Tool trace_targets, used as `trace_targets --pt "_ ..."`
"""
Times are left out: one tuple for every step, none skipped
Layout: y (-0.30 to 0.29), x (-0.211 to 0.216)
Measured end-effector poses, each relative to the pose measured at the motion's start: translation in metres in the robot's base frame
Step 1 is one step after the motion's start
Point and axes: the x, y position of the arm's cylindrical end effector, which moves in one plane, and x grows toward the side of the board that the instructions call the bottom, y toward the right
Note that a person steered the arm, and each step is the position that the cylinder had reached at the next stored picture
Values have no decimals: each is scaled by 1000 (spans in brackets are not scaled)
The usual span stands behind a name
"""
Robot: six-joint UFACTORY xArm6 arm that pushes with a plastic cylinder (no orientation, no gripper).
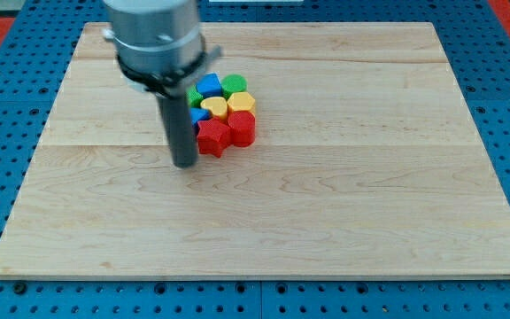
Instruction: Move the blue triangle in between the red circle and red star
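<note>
A tight cluster of small blocks is seen on the wooden worktop, left of centre and toward the far side. Much of the cluster's left part is hidden behind the dark rod and the grey arm housing above it, which is itself cut off by the view's top edge. A green block is only glimpsed as a sliver beside the rod, and its shape cannot be made out. The blue triangle shows just a small corner at the rod's right edge; the rest of it is hidden.

The other blue block lies at the far side of the cluster, touching the green round-edged block on its right and the yellow heart just nearer. One apex of the triangle appears to point right; the long axis cannot be judged with certainty, as its left side is partly covered.

A yellow block, roughly hexagonal, sits right of the heart. On the near side, the red star and the other red block are pressed together; the latter's outline reads more round than angular.

No pincer is fitted, so nothing is held. The tip rests on the worktop just left of the red star, close to touching it.
</note>
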Motion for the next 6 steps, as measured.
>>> trace_targets --pt "-60 -50" --pt "-37 -58" --pt "12 -64" --pt "51 -67" --pt "72 -67" --pt "76 -67"
